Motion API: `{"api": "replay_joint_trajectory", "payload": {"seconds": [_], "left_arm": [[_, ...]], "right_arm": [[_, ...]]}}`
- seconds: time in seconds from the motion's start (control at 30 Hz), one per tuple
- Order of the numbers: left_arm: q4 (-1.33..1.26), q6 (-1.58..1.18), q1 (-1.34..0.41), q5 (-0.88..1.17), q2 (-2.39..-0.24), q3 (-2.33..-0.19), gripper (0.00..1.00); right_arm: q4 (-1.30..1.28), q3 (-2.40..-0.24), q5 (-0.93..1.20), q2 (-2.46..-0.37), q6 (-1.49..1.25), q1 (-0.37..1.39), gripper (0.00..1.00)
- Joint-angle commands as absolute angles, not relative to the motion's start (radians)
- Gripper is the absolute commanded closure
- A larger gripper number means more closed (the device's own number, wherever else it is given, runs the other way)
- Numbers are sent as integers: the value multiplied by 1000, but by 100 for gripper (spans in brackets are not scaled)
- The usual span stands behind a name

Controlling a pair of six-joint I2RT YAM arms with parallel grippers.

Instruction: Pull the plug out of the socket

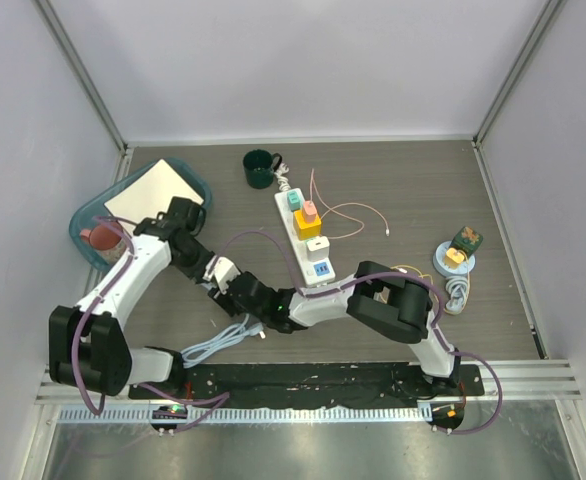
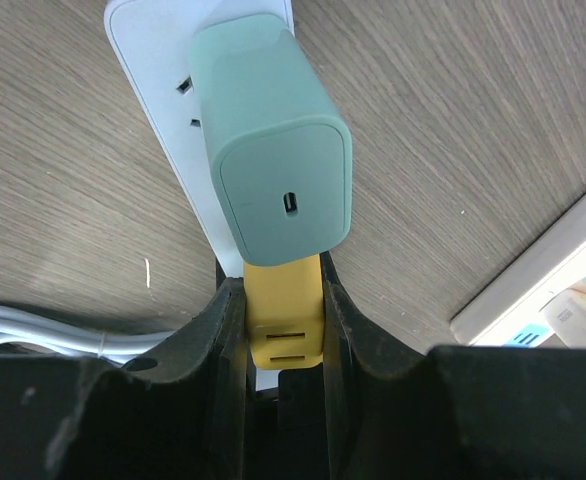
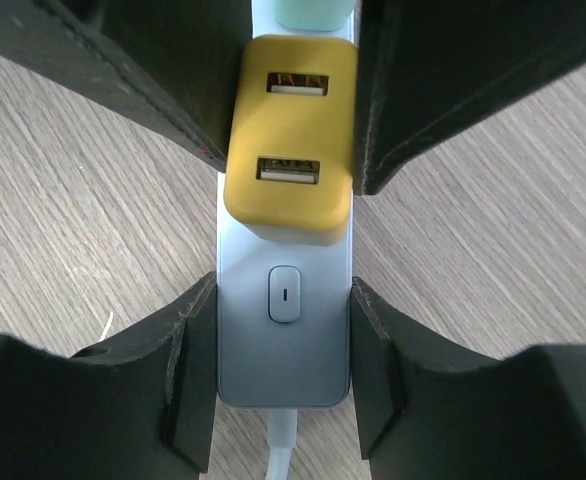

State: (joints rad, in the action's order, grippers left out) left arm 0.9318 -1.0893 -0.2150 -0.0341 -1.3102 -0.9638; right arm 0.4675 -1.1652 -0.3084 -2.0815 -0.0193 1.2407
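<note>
Your left hand (image 2: 283,300) is clenched on the yellow plug (image 3: 291,150), seated in the white power strip (image 3: 283,365) left of the counter's (image 1: 393,180) middle. Your right hand (image 3: 285,310) grips the strip's switch end.

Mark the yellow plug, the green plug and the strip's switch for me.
yellow plug (image 3: 291,128), right wrist view, top face between its USB ports.
green plug (image 2: 273,170), left wrist view, end face above the port.
switch (image 3: 286,293), right wrist view, centre of the button.

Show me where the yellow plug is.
In the right wrist view the yellow plug sits on the white power strip, between its switch button and a teal charger, pinched by the left claw.
</note>
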Motion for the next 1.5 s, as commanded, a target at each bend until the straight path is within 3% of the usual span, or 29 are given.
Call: {"api": "replay_joint_trajectory", "payload": {"seconds": [0.0,0.4,0.7,0.87,1.1,1.33,1.47], "left_arm": [[948,-1023,-221,-95,-1291,-1055,100],[1005,-1017,-227,-28,-1362,-1196,100],[992,-1029,-227,32,-1315,-1126,100],[999,-1019,-229,-97,-1252,-1051,100],[939,-1023,-229,-38,-1250,-965,100],[983,-986,-229,-83,-1287,-1071,100],[983,-989,-227,-9,-1298,-1115,100]], "right_arm": [[167,-1189,-307,-2105,40,1229,99],[169,-1175,-307,-2160,20,1229,99],[169,-1155,-296,-2146,2,1229,99],[144,-1158,-310,-2109,-35,1229,99],[86,-1157,-318,-2036,-5,1232,99],[-28,-1212,-298,-2109,34,1233,99],[-28,-1215,-298,-2137,12,1238,99]]}}
